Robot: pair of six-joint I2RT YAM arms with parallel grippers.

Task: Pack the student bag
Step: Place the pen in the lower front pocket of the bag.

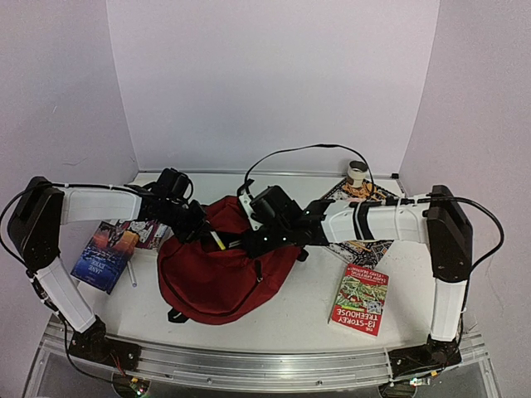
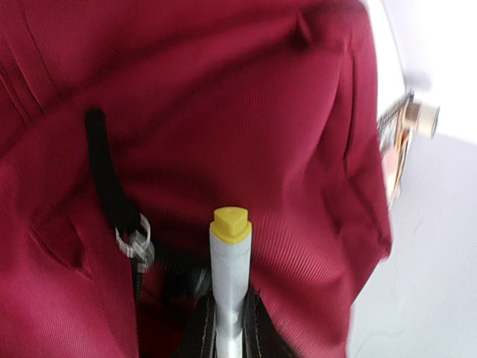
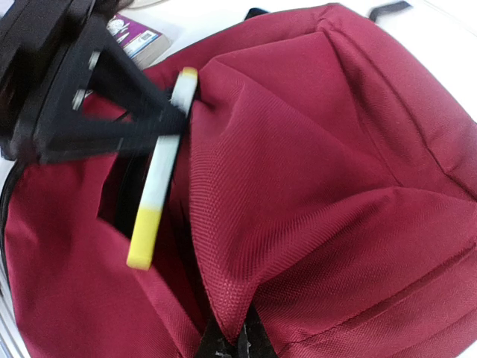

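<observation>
The dark red student bag [image 1: 220, 278] lies in the middle of the table, its opening facing the back left. My left gripper [image 1: 202, 230] is shut on a white marker with yellow ends [image 1: 217, 240], also seen in the left wrist view [image 2: 228, 276] and the right wrist view [image 3: 155, 195]. The marker's tip hangs over the dark opening [image 3: 119, 195]. My right gripper [image 1: 249, 243] is shut on a fold of the bag's red fabric [image 3: 237, 309] at the opening's edge and holds it up. A black zipper pull [image 2: 134, 242] hangs by the opening.
A blue book [image 1: 104, 253] and a pen [image 1: 133, 275] lie left of the bag. A red "13-Storey Treehouse" book [image 1: 361, 298] lies at the right front. Patterned books [image 1: 365, 249] and a roll of tape [image 1: 358, 172] sit at the back right.
</observation>
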